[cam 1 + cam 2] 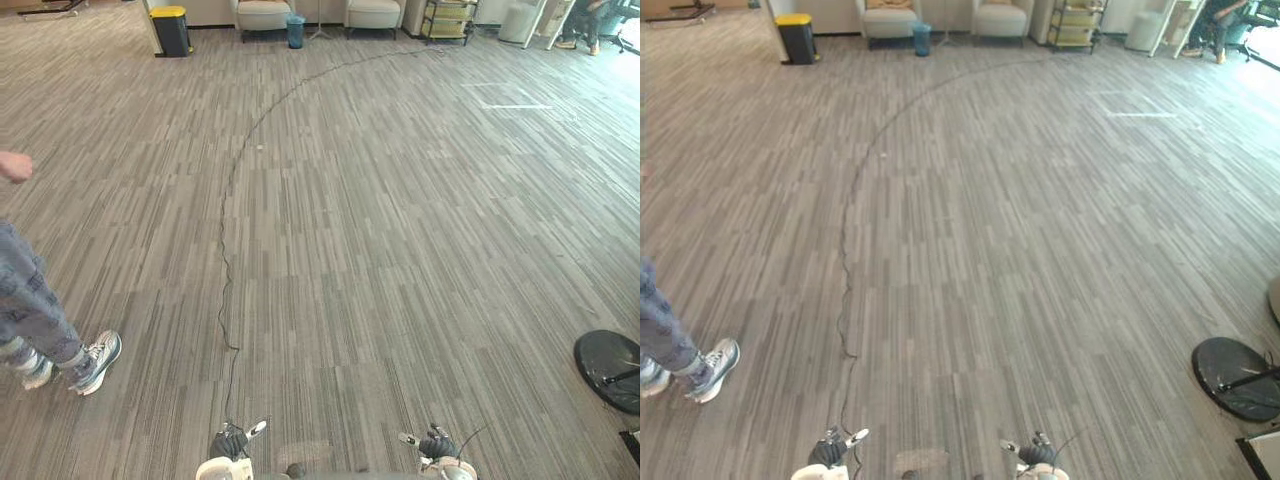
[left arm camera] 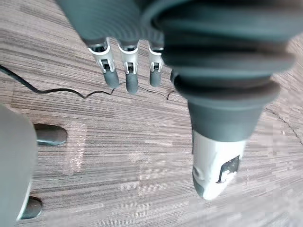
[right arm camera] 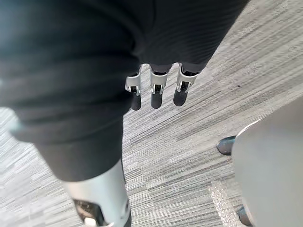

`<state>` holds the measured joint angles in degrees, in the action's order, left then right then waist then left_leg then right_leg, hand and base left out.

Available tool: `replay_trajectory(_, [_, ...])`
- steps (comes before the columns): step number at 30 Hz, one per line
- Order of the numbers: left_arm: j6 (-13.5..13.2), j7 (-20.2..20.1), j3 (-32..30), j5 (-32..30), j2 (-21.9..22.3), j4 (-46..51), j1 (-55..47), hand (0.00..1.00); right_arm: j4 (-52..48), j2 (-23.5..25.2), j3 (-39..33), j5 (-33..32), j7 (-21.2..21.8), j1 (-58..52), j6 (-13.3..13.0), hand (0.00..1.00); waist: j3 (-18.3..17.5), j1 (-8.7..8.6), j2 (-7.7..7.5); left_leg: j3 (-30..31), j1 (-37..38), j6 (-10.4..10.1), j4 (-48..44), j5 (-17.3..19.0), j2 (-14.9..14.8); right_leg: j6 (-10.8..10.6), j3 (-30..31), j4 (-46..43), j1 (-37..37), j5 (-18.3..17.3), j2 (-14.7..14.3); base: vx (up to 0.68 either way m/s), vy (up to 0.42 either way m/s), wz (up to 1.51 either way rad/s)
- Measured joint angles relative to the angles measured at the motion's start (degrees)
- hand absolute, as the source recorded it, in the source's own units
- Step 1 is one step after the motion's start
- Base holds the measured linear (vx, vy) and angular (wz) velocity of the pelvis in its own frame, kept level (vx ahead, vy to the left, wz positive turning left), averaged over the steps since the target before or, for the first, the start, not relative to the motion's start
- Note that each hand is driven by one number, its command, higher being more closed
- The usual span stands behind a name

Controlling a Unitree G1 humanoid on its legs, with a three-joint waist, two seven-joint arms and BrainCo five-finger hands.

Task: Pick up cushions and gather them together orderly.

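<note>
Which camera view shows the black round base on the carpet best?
The right eye view: the black round base shows almost whole there, near the picture's right side. The left eye view has it too, but the picture's right edge cuts part of it off.

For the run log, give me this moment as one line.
left robot hand: open, empty | right robot hand: open, empty | person: standing on carpet, robot's left | armchairs: far end
</note>
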<state>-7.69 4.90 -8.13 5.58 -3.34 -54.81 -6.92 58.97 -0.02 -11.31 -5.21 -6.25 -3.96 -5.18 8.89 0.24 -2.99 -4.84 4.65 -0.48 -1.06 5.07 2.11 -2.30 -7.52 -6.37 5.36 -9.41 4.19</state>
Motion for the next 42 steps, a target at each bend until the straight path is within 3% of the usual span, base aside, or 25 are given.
replay_trajectory(3, [0.65, -0.04, -2.71, 0.23, 1.61, 3.61, -0.38, 0.00, -3.48, -0.18, 0.04, -1.81, 0.00, -1.50, 0.00, 0.00, 1.39, 0.49, 0.90, -5.32, -7.42, -1.34, -19.33, 9.12, -5.12, 0.98, -0.97, -5.58, -0.93, -4.14, -0.72, 0.00, -0.047, 0.25])
replay_trajectory(5, [0.84, -0.09, -4.40, 0.24, 2.08, 5.58, -1.37, 0.00, -4.51, -0.01, 0.27, -2.21, -0.42, -1.80, -0.09, 0.00, 1.68, 0.38, 1.31, -9.27, -13.32, -2.04, -35.20, 9.95, -8.48, 1.66, -1.05, -9.17, -0.58, -7.18, -0.61, 0.12, 0.034, 0.09])
replay_trajectory(7, [0.59, -0.08, -4.38, 0.29, 2.12, 7.04, -1.59, 0.00, -4.50, -0.09, 0.25, -2.25, -0.63, -1.40, 0.03, 0.00, 2.27, 0.93, 1.05, -10.94, -16.80, -2.00, -41.09, 12.06, -10.55, 1.64, -0.86, -8.79, 1.69, -8.34, 0.38, 0.25, 0.078, -0.02])
replay_trajectory(9, [0.59, -0.07, -4.26, 0.35, 2.03, 7.06, -0.98, 0.00, -4.04, -0.22, 0.21, -2.25, -0.64, -0.99, 0.17, 0.00, 2.52, 1.36, 0.94, -10.96, -19.32, -1.70, -35.80, 12.02, -10.15, 0.30, -0.66, -7.88, 2.87, -9.12, 2.57, 0.29, 0.176, -0.12])
replay_trajectory(12, [0.45, -0.05, -3.38, 0.83, 1.86, 7.00, -0.33, 0.00, -3.49, -0.77, 0.49, -2.20, -0.76, -0.69, 0.36, 0.00, 2.72, 2.68, 0.36, -9.30, -20.29, -1.50, -23.18, 2.15, -6.27, -2.75, 2.01, -5.51, 4.23, -10.70, 6.31, 0.33, 0.251, -0.21])
replay_trajectory(15, [0.24, 0.45, -3.37, 2.10, 1.71, 7.05, 0.11, 0.00, -2.71, -0.39, 1.11, -2.07, -0.70, 1.40, 0.46, 0.00, 2.75, 3.45, 0.28, -12.10, -21.37, -0.81, -28.94, 4.46, -7.25, 0.84, 5.85, -1.75, 5.82, -5.52, 4.04, 0.49, 0.175, -0.35])
replay_trajectory(16, [-0.49, 0.24, -3.85, 2.51, 1.68, 7.71, 0.30, 0.00, -2.46, -0.16, 0.83, -2.03, -0.74, 2.62, 0.44, 0.00, 3.38, 4.35, 0.07, -12.47, -24.12, -0.68, -35.03, 4.75, -8.03, 0.08, 6.96, -1.62, 6.38, -4.07, 4.76, 0.32, 0.230, -0.45])
replay_trajectory(17, [-0.77, 0.23, -3.91, 2.35, 1.59, 7.87, 0.40, 0.00, -1.95, -0.15, 0.79, -1.99, -0.75, 2.96, 0.30, 0.00, 2.26, 4.57, 0.27, -9.91, -23.88, -0.29, -28.60, 5.84, -6.71, -0.77, 8.83, -2.60, 6.44, -4.28, 5.32, 0.37, 0.294, -0.47])
replay_trajectory(19, [-0.44, 0.08, -3.15, 2.18, 1.41, 5.86, 0.79, 0.00, -1.67, -0.47, 0.53, -1.64, -0.57, 2.68, 0.34, 0.00, 1.47, 4.41, -0.43, -10.89, -22.16, 0.89, -27.42, 8.95, -5.19, -2.69, 9.89, -9.38, 4.22, -5.65, 6.73, 0.33, 0.222, -0.28])
replay_trajectory(20, [-0.45, 0.20, -3.12, 2.34, 1.02, 5.03, 0.97, 0.00, -1.65, -0.08, 0.27, -1.61, -0.43, 2.53, 0.43, 0.00, 1.72, 4.26, -0.96, -11.85, -19.33, 1.48, -25.82, 10.24, -3.69, -4.82, 11.62, -22.86, -1.10, -4.86, 7.88, 0.33, 0.135, -0.08])
replay_trajectory(21, [-0.21, 0.33, -2.11, 2.30, 0.20, 3.90, 1.54, 0.00, -1.68, 0.13, 0.37, -1.57, -0.32, 2.02, 0.51, 0.00, 2.34, 3.34, -1.58, -11.96, -15.40, 2.30, -23.87, 10.97, -2.12, -8.06, 12.50, -35.99, -6.17, -0.32, 8.85, 0.42, 0.159, 0.00])
replay_trajectory(22, [-0.17, 0.36, -1.44, 2.28, -0.17, 3.59, 1.63, 0.00, -2.08, 0.22, 0.33, -1.67, -0.11, 1.71, 0.53, 0.00, 2.62, 3.10, -1.64, -11.85, -13.76, 2.58, -23.25, 11.27, -1.67, -8.70, 12.56, -40.20, -7.68, 0.98, 9.10, 0.35, 0.090, 0.03])
replay_trajectory(23, [0.37, 0.48, 0.08, 1.77, -0.69, 3.22, 1.71, 0.00, -2.21, -0.22, 0.38, -1.54, 0.09, 1.58, 0.31, 0.00, 3.09, 2.55, -1.39, -11.60, -7.90, 3.09, -20.59, 12.59, -0.88, -6.90, 10.78, -50.94, -11.68, 0.20, 8.91, 0.55, 0.132, -0.05])
replay_trajectory(25, [0.74, 0.55, 1.48, 1.15, -0.60, 3.15, 1.70, 0.00, -3.71, -0.68, 0.63, -1.49, 0.19, 0.89, 0.14, 0.00, 3.41, 2.21, -0.45, -11.00, -0.18, 3.10, -15.60, 13.03, -0.88, -2.94, 5.36, -55.35, -15.98, -3.57, 7.52, 0.57, 0.109, 0.05])
replay_trajectory(27, [0.78, 0.41, 3.16, 1.15, -0.11, 2.72, 2.71, 0.00, -4.55, -1.05, 0.81, -1.55, 0.55, 1.00, -0.64, 0.00, 3.78, 0.24, 0.08, -9.42, 6.40, 3.08, -10.30, 13.07, -2.19, 0.31, -2.46, -49.00, -22.69, -7.59, 4.88, 0.51, 0.007, 0.45])
replay_trajectory(29, [0.89, 0.22, 3.42, 1.15, 0.40, 2.09, 3.36, 0.00, -4.72, -1.63, 0.83, -1.56, 0.66, 2.05, -1.02, 0.00, 4.44, -0.78, 1.13, -9.19, 9.29, 3.03, -8.08, 13.04, -3.79, 1.32, -6.58, -38.79, -25.72, -7.34, 3.03, 0.46, -0.034, 0.39])
replay_trajectory(31, [0.86, -0.06, 5.13, 1.13, 0.90, 2.10, 3.88, 0.00, -5.54, -2.08, 0.99, -1.48, 0.70, 3.03, -0.95, 0.00, 4.97, -0.99, 1.72, -8.43, 14.17, 2.70, -5.76, 12.96, -5.01, 2.63, -9.59, -13.76, -28.13, 3.15, -0.06, 0.78, -0.120, 0.42])
replay_trajectory(32, [0.84, -0.08, 5.15, 1.12, 0.92, 2.08, 3.59, 0.00, -5.38, -2.14, 1.40, -1.50, 0.75, 2.83, -0.87, 0.00, 4.80, -0.99, 1.35, -7.78, 16.03, 1.04, -5.13, 13.07, -4.63, 3.06, -9.00, -7.12, -27.66, 7.18, -0.81, 0.86, -0.187, 0.35])
replay_trajectory(33, [0.86, -0.04, 4.96, 1.10, 1.19, 1.70, 3.30, 0.00, -5.26, -2.17, 1.36, -1.52, 0.94, 2.77, -0.88, 0.00, 4.76, -1.27, 1.33, -6.14, 18.59, -0.30, -5.33, 13.78, -4.75, 5.56, -6.92, -7.28, -27.51, 13.69, -1.40, 0.74, -0.181, 0.29])
replay_trajectory(35, [0.87, -0.05, 4.12, 0.31, 2.70, 0.27, 3.54, 0.00, -5.66, -3.03, 0.82, -1.21, 1.24, 3.39, -0.90, 0.00, 4.05, -1.64, 4.55, -3.79, 18.84, -1.70, -9.93, 13.42, -7.75, 7.72, -7.75, -15.72, -29.00, 11.26, -2.46, 0.72, -0.197, 0.18])
replay_trajectory(36, [0.74, -0.08, 3.34, -0.29, 3.74, 0.35, 3.80, 0.00, -6.29, -3.06, 0.54, -0.58, 1.45, 3.46, -0.87, 0.00, 3.69, -1.39, 5.98, -2.54, 15.16, -4.25, -18.55, 10.18, -9.56, 7.93, -8.58, -18.42, -28.59, 7.12, -3.42, 0.70, -0.236, 0.09])
replay_trajectory(38, [0.90, -0.09, 0.12, -1.00, 4.69, 0.41, 3.96, 0.00, -7.16, -3.12, 0.70, 0.29, 1.45, 3.37, -0.71, 0.00, 4.73, -1.45, 7.14, -1.68, 6.68, -5.60, -38.18, -1.03, -12.75, 8.36, -8.71, -16.51, -23.68, 4.01, -5.50, 0.69, -0.202, 0.02])
replay_trajectory(39, [0.97, -0.23, -1.98, -1.01, 5.38, 1.94, 3.59, 0.00, -7.99, -3.12, 0.83, 0.26, 0.98, 2.71, -0.15, 0.00, 5.63, -1.04, 7.77, -1.56, -0.25, -6.56, -54.68, -0.05, -16.57, 8.83, -8.48, -13.01, -17.62, 2.96, -8.01, 0.52, -0.101, -0.08])
replay_trajectory(40, [0.97, -0.21, -2.36, -1.00, 5.32, 2.55, 3.49, 0.00, -8.14, -2.85, 0.88, 0.26, 0.92, 2.54, 0.04, 0.00, 6.01, -0.83, 7.47, -2.13, -2.05, -6.42, -58.62, 1.28, -17.56, 9.13, -8.13, -12.04, -15.30, 2.48, -8.68, 0.77, -0.125, -0.17])
replay_trajectory(42, [0.69, -0.27, -2.86, -0.98, 3.86, 6.34, 2.66, 0.00, -8.58, -0.03, 1.86, 0.09, 0.49, 1.85, 0.14, 0.00, 6.81, 0.46, 3.57, -5.82, -10.21, -4.89, -62.80, 7.15, -18.02, 9.66, -5.93, -6.26, -3.81, -0.03, -8.93, 0.66, -0.130, -0.22])
